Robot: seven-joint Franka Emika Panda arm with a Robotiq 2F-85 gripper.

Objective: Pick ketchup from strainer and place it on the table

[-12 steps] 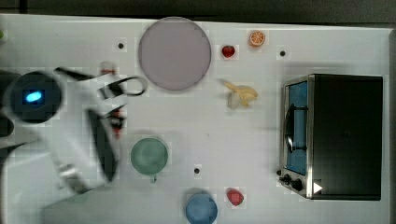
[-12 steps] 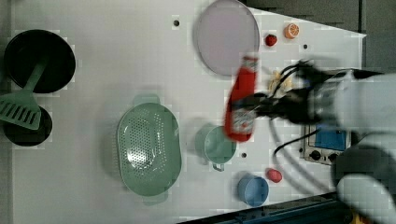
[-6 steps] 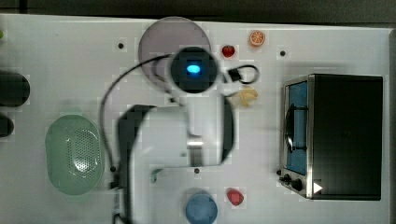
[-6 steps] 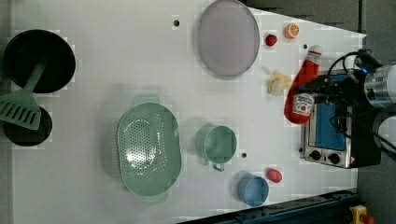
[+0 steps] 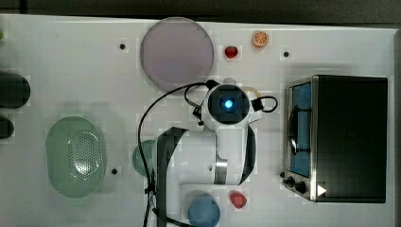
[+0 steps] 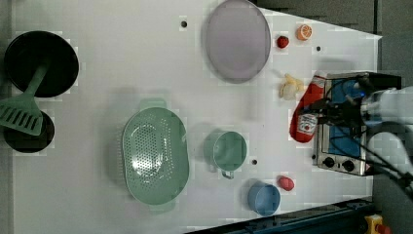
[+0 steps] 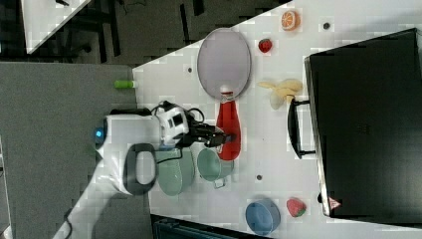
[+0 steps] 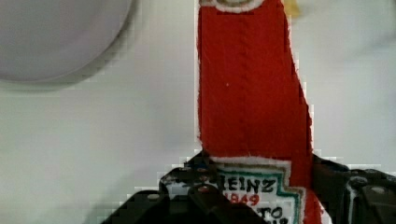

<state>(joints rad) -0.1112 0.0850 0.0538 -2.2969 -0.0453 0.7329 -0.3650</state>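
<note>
Top view: the arm's white wrist housing lies over the white table (image 5: 71, 56), just beside the toaster oven (image 5: 347, 137) on the top view's left. The grey plate (image 5: 176, 53) sits beyond it, and the strainer (image 5: 75, 156) stands empty, well apart from the oven, at the top view's left.

Left view: the ketchup (image 6: 307, 114) hangs just beside the oven (image 6: 341, 146), on the left view's left of its front. The gripper (image 6: 325, 113) clamps the bottle at its labelled lower body, the capped end pointing up past the right of the banana pieces (image 6: 290, 87). The green cup (image 6: 229, 150) lies between the oven and the strainer (image 6: 155, 155).

Right view: the gripper (image 7: 221, 138) pinches the ketchup (image 7: 229, 130) near its base. The bottle stretches lengthwise beside the oven's handle (image 7: 293, 127), its white cap reaching the plate's (image 7: 224, 62) edge.

Wrist view: the ketchup (image 8: 250, 88) runs straight out from between the dark fingers (image 8: 334, 179), which press on either side of the label; table (image 8: 93, 126) lies behind it.
</note>
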